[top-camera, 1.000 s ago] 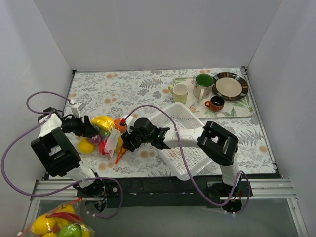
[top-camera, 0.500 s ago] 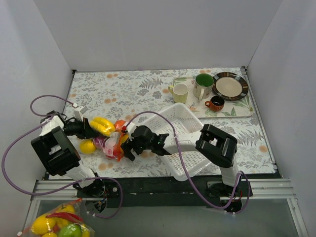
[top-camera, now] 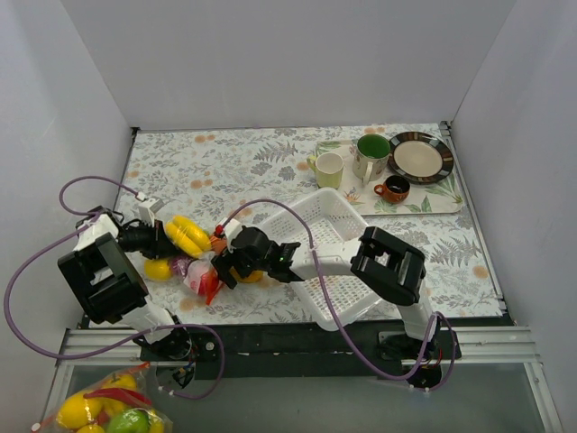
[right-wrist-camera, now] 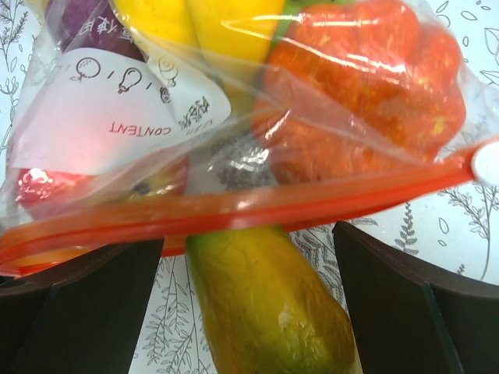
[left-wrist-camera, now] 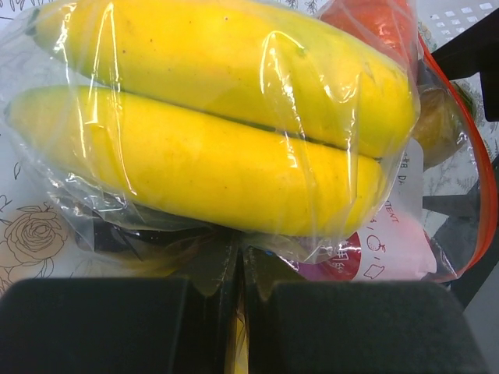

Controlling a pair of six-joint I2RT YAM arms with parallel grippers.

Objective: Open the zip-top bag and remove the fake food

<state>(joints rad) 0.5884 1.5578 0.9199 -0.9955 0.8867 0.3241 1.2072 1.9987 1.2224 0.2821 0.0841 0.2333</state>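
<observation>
The clear zip-top bag lies on the leaf-print table between my two grippers, full of fake food. The left wrist view is filled by two yellow bananas under the crinkled plastic, and my left gripper is shut on a fold of the bag's rear end. In the right wrist view the red zip strip crosses the frame, with an orange pepper and a white label behind it. A yellow-green fruit sticks out below the strip, between the wide-open fingers of my right gripper.
A white perforated basket sits tilted just right of the bag, under my right arm. At the back right a tray holds cups and a striped plate. A second bag of fruit lies below the table's near edge.
My left gripper has shut on the bag's rear end. My right gripper has opened wide at the bag's mouth. The bag has shifted slightly toward the near left.
</observation>
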